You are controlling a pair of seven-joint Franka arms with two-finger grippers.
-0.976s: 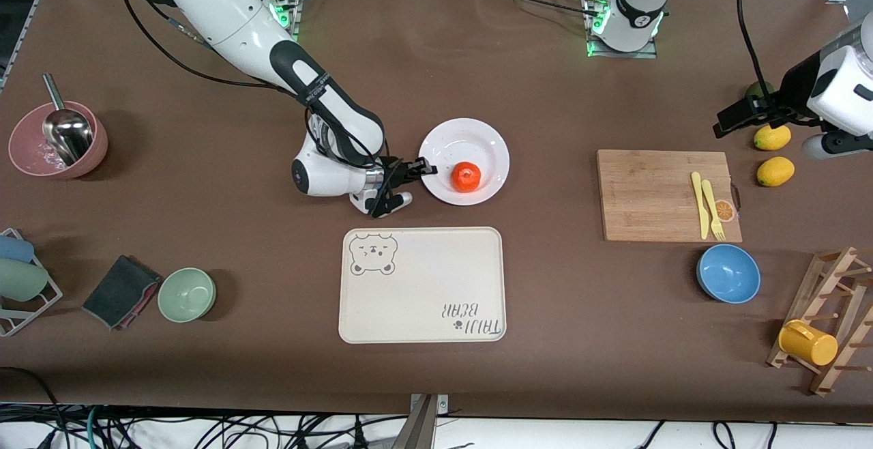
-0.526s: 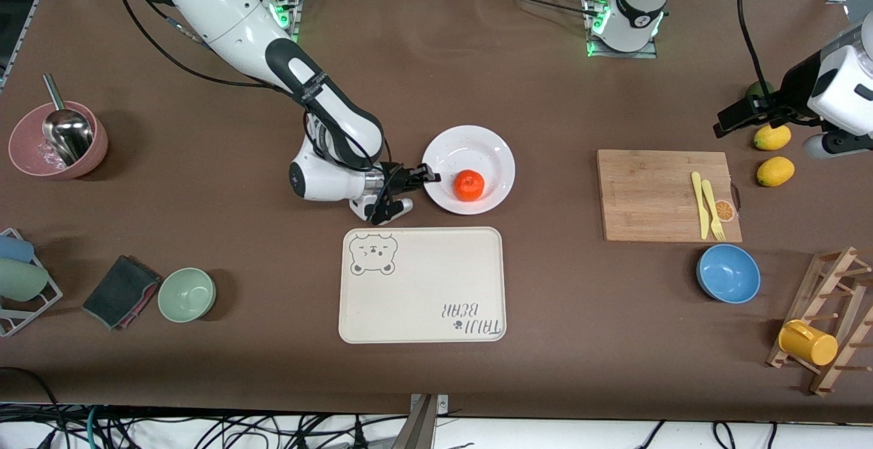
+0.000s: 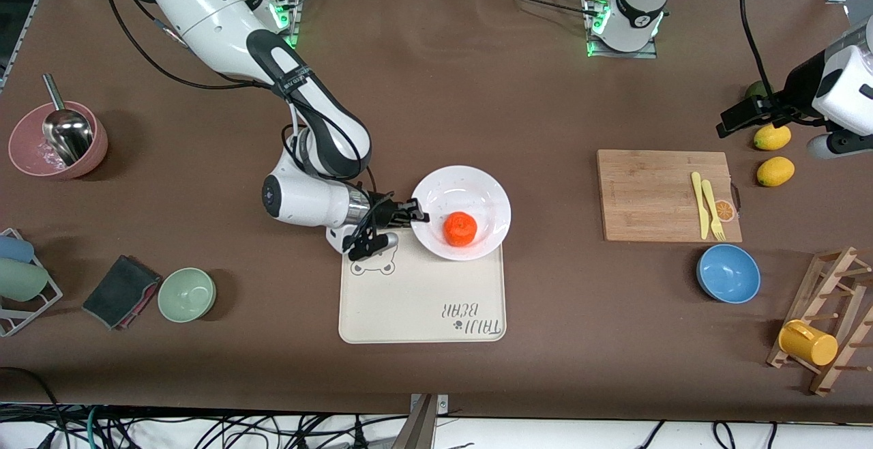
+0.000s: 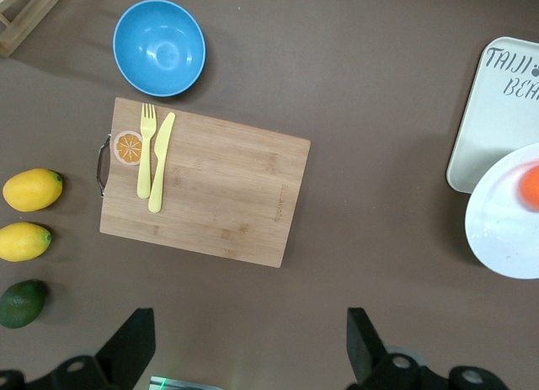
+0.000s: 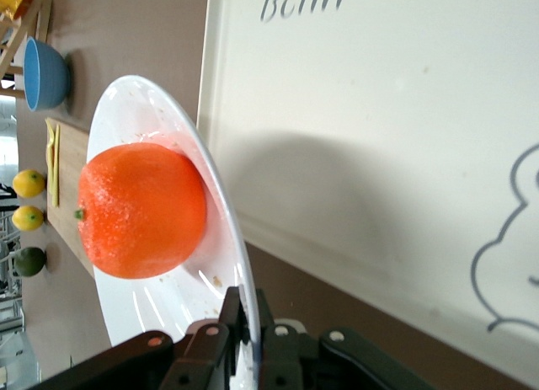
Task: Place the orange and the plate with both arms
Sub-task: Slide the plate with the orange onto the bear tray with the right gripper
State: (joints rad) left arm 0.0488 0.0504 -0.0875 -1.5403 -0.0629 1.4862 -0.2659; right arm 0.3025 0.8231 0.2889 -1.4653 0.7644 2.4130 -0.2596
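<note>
The white plate [image 3: 477, 193] carries the orange [image 3: 460, 228] and is held in the air over the edge of the cream bear-print tray [image 3: 423, 299] that lies farthest from the front camera. My right gripper [image 3: 417, 218] is shut on the plate's rim at the right arm's end. In the right wrist view the fingers [image 5: 233, 314] clamp the plate's rim [image 5: 226, 238], with the orange [image 5: 141, 209] beside them. My left gripper [image 4: 250, 344] is open and empty, high over bare table near the lemons, and waits. The left wrist view shows the plate [image 4: 505, 221] at its edge.
A wooden cutting board [image 3: 665, 193] with a yellow fork and knife [image 3: 706, 203] lies toward the left arm's end. A blue bowl [image 3: 728, 273], two lemons [image 3: 774, 170] and a wooden rack with a yellow cup [image 3: 808, 343] are there too. A pink bowl [image 3: 58, 138] and a green bowl [image 3: 187, 293] sit at the right arm's end.
My right gripper has carried the plate with the orange toward the front camera, from the bare table to above the tray's edge. The left arm has not moved.
</note>
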